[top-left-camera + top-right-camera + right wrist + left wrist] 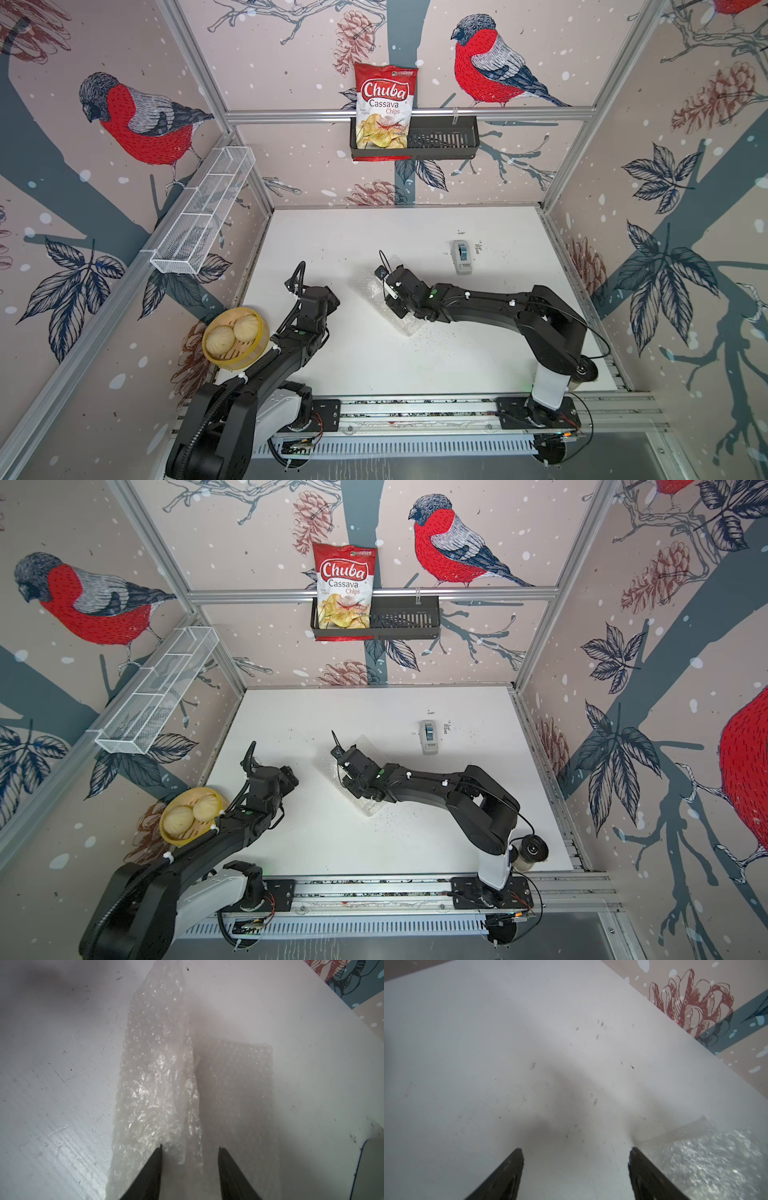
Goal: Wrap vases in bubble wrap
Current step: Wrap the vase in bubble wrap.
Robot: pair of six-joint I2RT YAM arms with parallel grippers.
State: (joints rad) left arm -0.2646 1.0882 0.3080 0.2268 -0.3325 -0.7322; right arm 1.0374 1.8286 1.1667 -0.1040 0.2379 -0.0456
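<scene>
The bubble wrap (409, 326) (369, 807) lies mid-table as a whitish translucent sheet, mostly under my right arm. In the right wrist view it (153, 1084) shows a thick, bulging fold lying over a flatter layer. The vase is hidden; I cannot tell whether it sits inside that fold. My right gripper (392, 305) (349, 781) (190, 1147) hovers over the wrap, open, its fingertips straddling the fold's edge without pinching it. My left gripper (331, 298) (291, 781) (576, 1149) is open over bare table to the left of the wrap. A corner of the sheet (708, 1159) lies beside one finger.
A grey-blue tape dispenser (462, 257) (429, 737) sits at the back right of the table. A yellow steamer with buns (235, 338) hangs on the left wall beside my left arm. A white wire basket (203, 212) and a black basket (444, 139) with a chips bag hang higher.
</scene>
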